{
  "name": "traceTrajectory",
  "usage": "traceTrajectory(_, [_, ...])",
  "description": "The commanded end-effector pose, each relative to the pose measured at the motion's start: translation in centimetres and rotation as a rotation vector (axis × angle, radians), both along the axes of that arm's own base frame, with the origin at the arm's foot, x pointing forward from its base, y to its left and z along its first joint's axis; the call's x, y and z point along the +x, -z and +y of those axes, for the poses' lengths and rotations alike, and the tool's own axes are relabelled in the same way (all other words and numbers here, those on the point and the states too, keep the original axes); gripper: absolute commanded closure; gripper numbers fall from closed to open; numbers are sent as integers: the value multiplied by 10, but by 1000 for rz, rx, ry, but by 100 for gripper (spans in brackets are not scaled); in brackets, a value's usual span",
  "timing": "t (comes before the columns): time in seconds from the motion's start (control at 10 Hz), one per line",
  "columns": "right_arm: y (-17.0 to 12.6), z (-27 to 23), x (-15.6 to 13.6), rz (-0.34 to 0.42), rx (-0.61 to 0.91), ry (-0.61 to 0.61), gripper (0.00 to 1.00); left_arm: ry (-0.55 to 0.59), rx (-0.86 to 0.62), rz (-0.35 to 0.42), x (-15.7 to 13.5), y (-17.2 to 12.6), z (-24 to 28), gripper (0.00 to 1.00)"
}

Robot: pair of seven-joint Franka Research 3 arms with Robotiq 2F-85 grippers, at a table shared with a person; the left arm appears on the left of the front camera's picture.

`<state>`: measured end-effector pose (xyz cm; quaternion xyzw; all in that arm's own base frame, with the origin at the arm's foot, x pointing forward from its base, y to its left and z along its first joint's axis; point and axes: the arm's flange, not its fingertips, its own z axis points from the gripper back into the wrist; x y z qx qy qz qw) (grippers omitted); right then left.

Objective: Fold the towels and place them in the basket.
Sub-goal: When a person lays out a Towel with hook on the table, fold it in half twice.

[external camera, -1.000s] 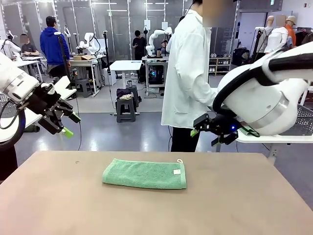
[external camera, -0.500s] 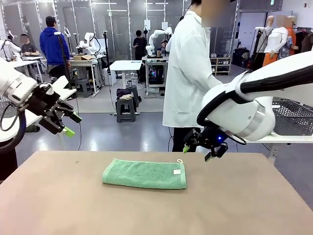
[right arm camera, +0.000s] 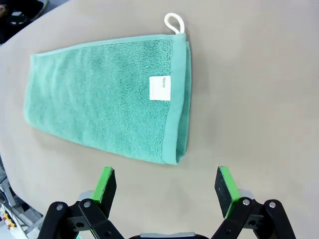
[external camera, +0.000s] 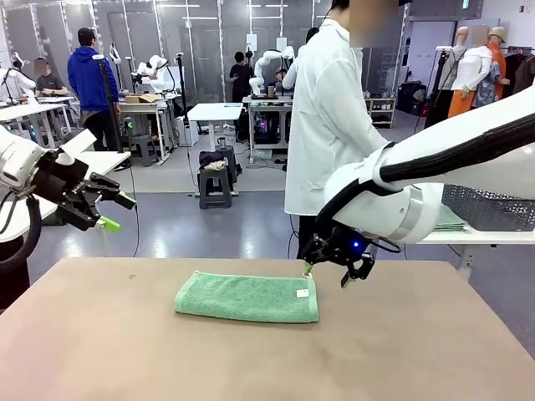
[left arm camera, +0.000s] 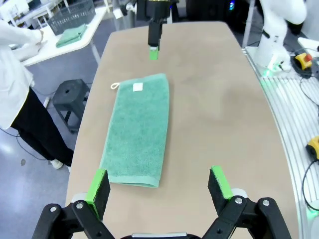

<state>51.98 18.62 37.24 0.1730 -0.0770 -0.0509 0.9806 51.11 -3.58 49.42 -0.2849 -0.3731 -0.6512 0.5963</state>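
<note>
Tabletop (external camera: 100, 351) in tan is seen across the lower half of the front view. A mint-green towel (external camera: 247, 297) is laid folded at its centre, long side running left to right, with a white label (external camera: 303, 293) and a white loop (external camera: 307, 275) at its right end. The left hand (external camera: 119, 212) is held at the left edge of the frame, off the tabletop, its fingers spread apart and empty. The right hand (external camera: 326, 274) is poised just above the towel's right end, its fingers likewise spread, with nothing gripped. A person (external camera: 326, 125) in a white coat is seen behind the tabletop. At the right edge a dark mesh basket (external camera: 501, 209) is set on a side table (external camera: 468, 238), with a second towel (external camera: 451, 220) folded just beside it.

In the left wrist view the mint-green towel is shown lengthwise at centre left, above the parted green pads. The right hand is pointed down at top centre, near the labelled end. The basket and second towel are placed in the upper left corner.

In the right wrist view the mint-green towel is spread across the upper left, loop at top centre. The parted pads at the bottom are held over bare tabletop below its edge.
</note>
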Motion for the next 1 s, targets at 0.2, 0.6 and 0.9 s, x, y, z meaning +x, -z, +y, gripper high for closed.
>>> traceTrajectory(0.2, [7,15,16,14,-11,13,0,-5,-52,19,9,0,4,0])
traceTrajectory(0.6, [10,7,6,19,-15,7,0,4,-22,13,4,2,6,0])
traceTrajectory(0.9, [21,17,19,-6,-60,46,0,4,-22,13,4,2,6,0])
